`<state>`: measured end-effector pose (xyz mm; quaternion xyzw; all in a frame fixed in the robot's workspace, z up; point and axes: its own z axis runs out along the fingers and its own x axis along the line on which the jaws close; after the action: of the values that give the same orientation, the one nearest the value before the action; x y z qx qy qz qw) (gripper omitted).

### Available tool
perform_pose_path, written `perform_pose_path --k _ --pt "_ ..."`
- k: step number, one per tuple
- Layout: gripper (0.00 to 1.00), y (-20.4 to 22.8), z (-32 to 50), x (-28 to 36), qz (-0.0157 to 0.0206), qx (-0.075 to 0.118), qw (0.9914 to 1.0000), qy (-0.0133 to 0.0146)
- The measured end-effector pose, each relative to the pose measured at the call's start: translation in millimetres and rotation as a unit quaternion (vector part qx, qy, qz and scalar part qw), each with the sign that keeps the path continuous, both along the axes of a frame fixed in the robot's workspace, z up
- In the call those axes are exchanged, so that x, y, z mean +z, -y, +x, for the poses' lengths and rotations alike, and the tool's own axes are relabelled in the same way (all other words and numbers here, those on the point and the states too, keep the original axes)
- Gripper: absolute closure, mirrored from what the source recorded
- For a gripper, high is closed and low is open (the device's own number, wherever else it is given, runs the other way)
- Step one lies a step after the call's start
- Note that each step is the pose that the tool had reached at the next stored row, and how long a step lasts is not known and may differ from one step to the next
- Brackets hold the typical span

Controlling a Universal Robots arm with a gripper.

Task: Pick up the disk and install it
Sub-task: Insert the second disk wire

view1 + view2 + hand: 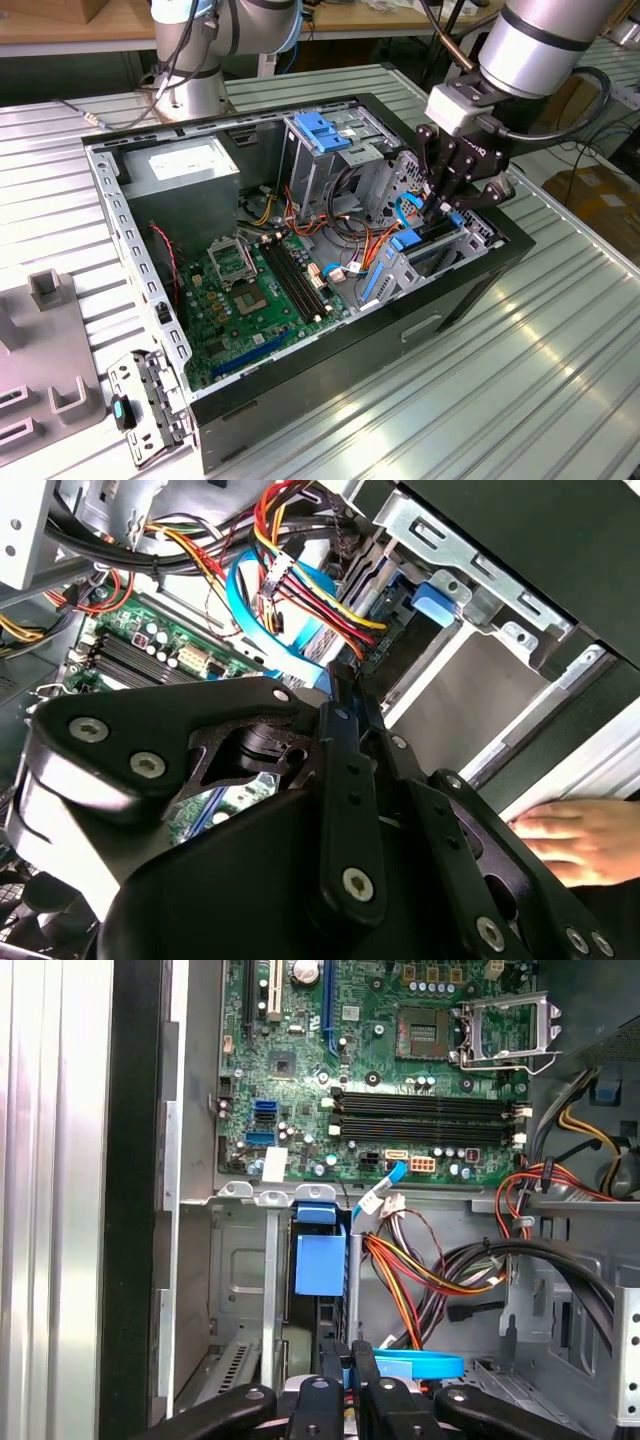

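Observation:
The disk stands on edge in the drive bay at the case's front corner, on the exterior view's right. Its blue end tab [408, 241] [320, 1265] [440, 598] faces the motherboard. My gripper [443, 213] [347, 1365] [345, 685] reaches down into that bay over the disk's other end. Its black fingers [330, 1380] stand close together with a sliver of the blue carrier edge between them. Most of the disk's metal body is hidden inside the slot.
Orange, red and black cables [420, 1270] and a flat blue cable [425, 1367] crowd the space beside the bay. The motherboard [250, 290], grey power supply [190, 170] and tall drive cage with blue latch [320, 130] fill the case. A person's hand [580, 835] rests outside the case wall.

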<state>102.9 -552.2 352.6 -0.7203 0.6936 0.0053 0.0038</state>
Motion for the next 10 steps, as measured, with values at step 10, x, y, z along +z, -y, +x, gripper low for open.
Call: perform_pose_path --k 10 --pt "0.84 9.2 0.0 -1.4 0.0132 0.0 0.99991 0.0"
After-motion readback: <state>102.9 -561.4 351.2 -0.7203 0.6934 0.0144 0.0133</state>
